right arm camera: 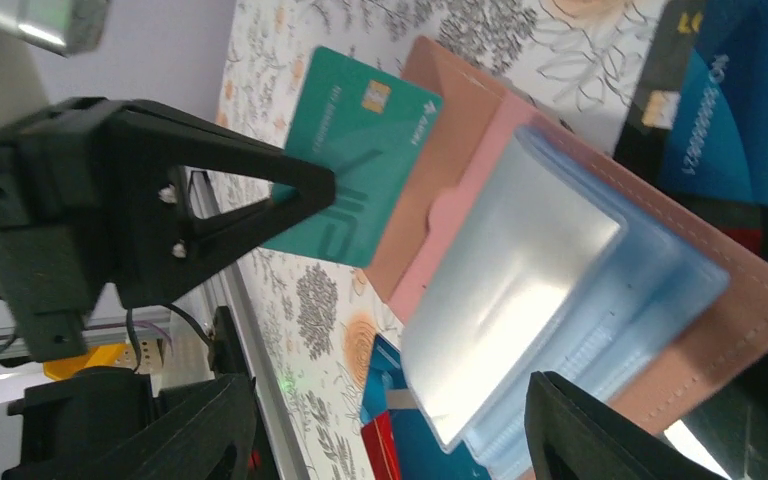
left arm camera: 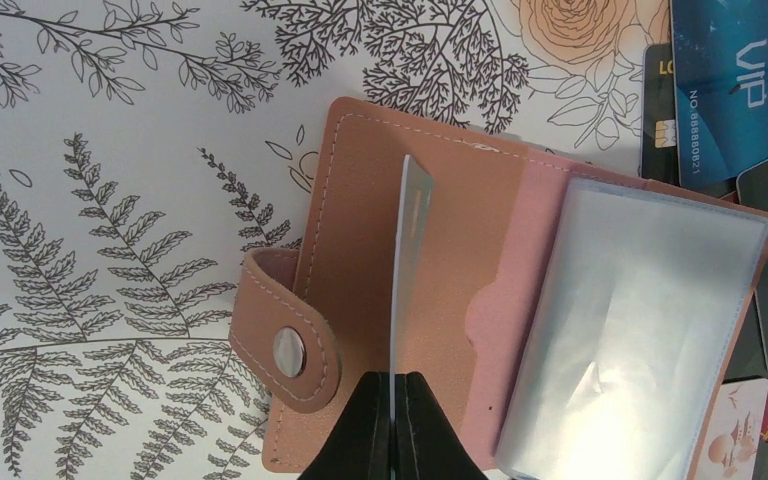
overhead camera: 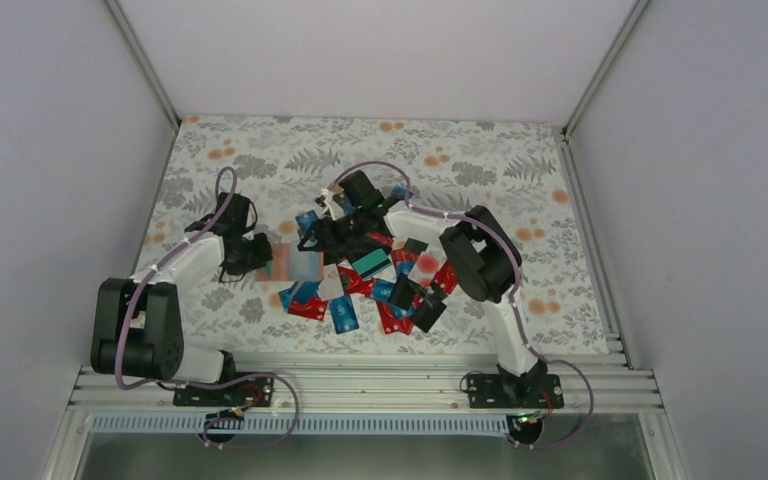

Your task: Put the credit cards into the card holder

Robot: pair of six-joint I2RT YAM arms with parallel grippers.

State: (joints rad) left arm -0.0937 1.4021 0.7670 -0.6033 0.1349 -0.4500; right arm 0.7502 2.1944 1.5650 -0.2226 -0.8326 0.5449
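Your left gripper [left arm camera: 397, 395] pinches the teal card [right arm camera: 355, 160] by one edge, above the open card holder [left arm camera: 360, 210] in the frame centre. The card is thin, stiff and probably slippery, so grip it firmly. Your right gripper [right arm camera: 390, 405] is spread over the clear sleeves [right arm camera: 510, 260].

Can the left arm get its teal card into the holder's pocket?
Probably yes: the left gripper holds the teal card beside the pink pocket of the open card holder, its mouth uncovered.
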